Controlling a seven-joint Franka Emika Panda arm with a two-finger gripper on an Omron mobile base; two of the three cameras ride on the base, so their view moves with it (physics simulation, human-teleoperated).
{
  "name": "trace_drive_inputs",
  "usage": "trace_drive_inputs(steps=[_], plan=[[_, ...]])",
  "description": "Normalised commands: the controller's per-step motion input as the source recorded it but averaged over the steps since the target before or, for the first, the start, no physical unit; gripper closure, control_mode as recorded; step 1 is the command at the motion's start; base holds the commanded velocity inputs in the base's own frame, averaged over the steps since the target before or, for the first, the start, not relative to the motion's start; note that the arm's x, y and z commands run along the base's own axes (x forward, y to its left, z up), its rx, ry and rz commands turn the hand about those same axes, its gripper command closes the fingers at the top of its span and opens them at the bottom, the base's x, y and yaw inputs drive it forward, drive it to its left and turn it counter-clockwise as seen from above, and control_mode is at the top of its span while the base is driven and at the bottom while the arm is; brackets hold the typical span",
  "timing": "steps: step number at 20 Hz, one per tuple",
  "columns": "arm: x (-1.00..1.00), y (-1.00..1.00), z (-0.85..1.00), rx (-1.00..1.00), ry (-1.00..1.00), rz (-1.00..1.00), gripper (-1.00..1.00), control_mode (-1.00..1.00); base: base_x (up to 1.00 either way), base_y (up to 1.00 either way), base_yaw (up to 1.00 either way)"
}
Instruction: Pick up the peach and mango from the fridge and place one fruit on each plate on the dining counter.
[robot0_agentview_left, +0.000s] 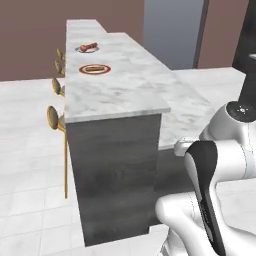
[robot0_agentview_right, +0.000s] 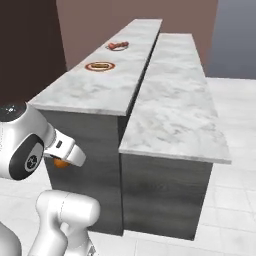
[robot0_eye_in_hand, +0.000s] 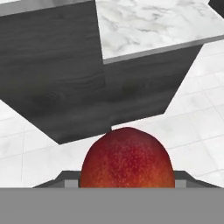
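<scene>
My gripper (robot0_eye_in_hand: 126, 181) is shut on a round red fruit (robot0_eye_in_hand: 126, 159) with pale speckles and an orange underside; I cannot tell whether it is the peach or the mango. The same fruit (robot0_agentview_right: 61, 163) peeks out orange under my hand, low beside the dining counter's dark end wall. On the dining counter (robot0_agentview_left: 117, 92) far back lie the two plates. The red-rimmed plate (robot0_agentview_left: 94, 69) has a long brown food item on it. The silver-grey plate (robot0_agentview_left: 88, 48) behind it carries a small reddish thing. The fridge is out of view.
A lower marble counter (robot0_agentview_right: 172, 115) runs along the dining counter's right side. Gold-legged stools (robot0_agentview_left: 55, 117) line its left side. The dark end wall (robot0_eye_in_hand: 52, 78) stands close ahead of the hand, and pale tiled floor (robot0_eye_in_hand: 192, 127) lies around it.
</scene>
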Motion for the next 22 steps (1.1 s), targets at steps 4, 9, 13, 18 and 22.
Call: trace_drive_inputs(steps=[4,9,13,18,22], plan=[[0.00,0.00,0.00,0.00,0.00,0.00,1.00,1.00,-0.20,1.00,-0.39],[0.00,0.00,0.00,0.00,0.00,0.00,1.00,1.00,-0.15,1.00,-0.39],[0.00,0.00,0.00,0.00,0.00,0.00,1.00,1.00,-0.09,1.00,-0.42],[0.00,0.00,0.00,0.00,0.00,0.00,1.00,1.00,-0.01,0.98,-0.44],[0.00,0.00,0.00,0.00,0.00,0.00,1.00,1.00,0.02,0.96,-0.46]])
